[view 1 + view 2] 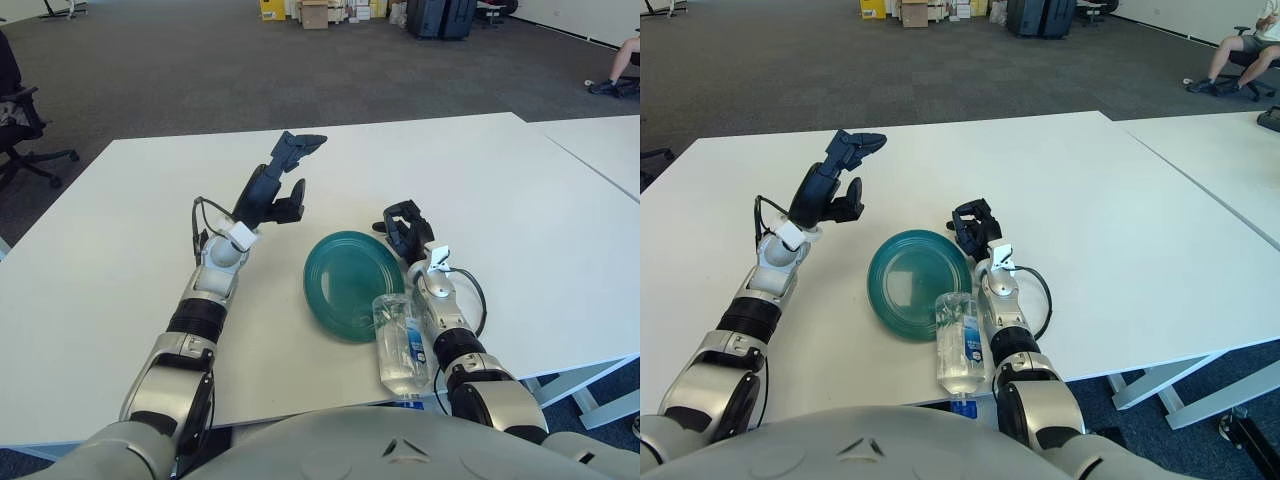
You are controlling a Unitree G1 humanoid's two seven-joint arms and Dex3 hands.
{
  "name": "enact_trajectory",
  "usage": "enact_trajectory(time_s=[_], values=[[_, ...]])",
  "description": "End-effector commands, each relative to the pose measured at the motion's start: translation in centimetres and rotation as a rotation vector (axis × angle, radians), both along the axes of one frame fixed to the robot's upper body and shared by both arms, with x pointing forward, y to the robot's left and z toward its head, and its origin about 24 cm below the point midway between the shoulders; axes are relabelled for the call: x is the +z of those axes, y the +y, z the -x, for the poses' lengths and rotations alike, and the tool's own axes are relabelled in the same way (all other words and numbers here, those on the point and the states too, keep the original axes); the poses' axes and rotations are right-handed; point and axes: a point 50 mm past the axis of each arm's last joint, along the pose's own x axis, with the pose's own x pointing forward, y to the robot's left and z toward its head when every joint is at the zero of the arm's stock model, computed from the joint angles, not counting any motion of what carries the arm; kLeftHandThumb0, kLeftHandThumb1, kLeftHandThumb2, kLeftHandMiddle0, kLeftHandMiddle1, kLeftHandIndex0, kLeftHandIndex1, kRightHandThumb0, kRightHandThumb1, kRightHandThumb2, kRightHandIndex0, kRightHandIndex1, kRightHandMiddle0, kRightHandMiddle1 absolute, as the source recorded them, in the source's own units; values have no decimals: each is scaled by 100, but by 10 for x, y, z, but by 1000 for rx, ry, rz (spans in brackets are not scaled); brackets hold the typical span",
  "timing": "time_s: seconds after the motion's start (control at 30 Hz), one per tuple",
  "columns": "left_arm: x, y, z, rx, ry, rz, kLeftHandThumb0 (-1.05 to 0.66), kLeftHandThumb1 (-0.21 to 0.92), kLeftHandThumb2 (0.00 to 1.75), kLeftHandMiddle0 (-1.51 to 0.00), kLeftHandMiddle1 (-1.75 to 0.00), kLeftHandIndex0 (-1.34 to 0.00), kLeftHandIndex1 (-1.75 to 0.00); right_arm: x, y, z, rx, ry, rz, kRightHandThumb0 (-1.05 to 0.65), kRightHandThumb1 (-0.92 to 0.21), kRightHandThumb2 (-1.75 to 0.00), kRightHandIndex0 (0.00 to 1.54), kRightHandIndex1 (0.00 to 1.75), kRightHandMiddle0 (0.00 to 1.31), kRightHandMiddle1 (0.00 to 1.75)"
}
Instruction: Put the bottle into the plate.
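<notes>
Two hands show over the white table (520,220). Left hand (282,180), upper centre-left of frame, is raised above the tabletop w/ fingers spread wide, holding nothing, well apart from the green plate (345,280). Right hand (403,226) sits just right of the plate's upper edge, fingers curled, nothing in them. Clear plastic bottle (402,345) lies on its side at lower centre, by the table's near edge, its upper end overlapping the plate's lower-right rim, beside the right forearm.
</notes>
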Motion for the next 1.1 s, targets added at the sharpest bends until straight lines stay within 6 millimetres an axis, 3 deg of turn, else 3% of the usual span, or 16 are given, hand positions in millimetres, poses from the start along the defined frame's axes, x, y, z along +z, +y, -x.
enact_trajectory(time_s=[0.0, 0.4, 0.6, 1.07], values=[[8, 2, -5, 8, -20, 27, -70, 92, 108, -52, -22, -12, -108, -11, -2, 7, 2, 58, 9, -35, -92, -48, 45, 111, 23, 171], [-5, -2, 2, 96, 215, 236, -68, 92, 92, -46, -28, -3, -109, -10, -1, 9, -6, 51, 17, -35, -92, -49, 44, 111, 23, 172], [-7, -4, 6, 161, 284, 291, -69, 92, 85, -36, -51, -2, -113, -11, -1, 9, -9, 59, 20, -35, -92, -49, 43, 111, 22, 172], [-13, -6, 12, 278, 319, 357, -67, 92, 80, -43, -75, -15, -119, -10, 0, 9, -2, 55, 29, -35, -92, -49, 43, 112, 22, 172]])
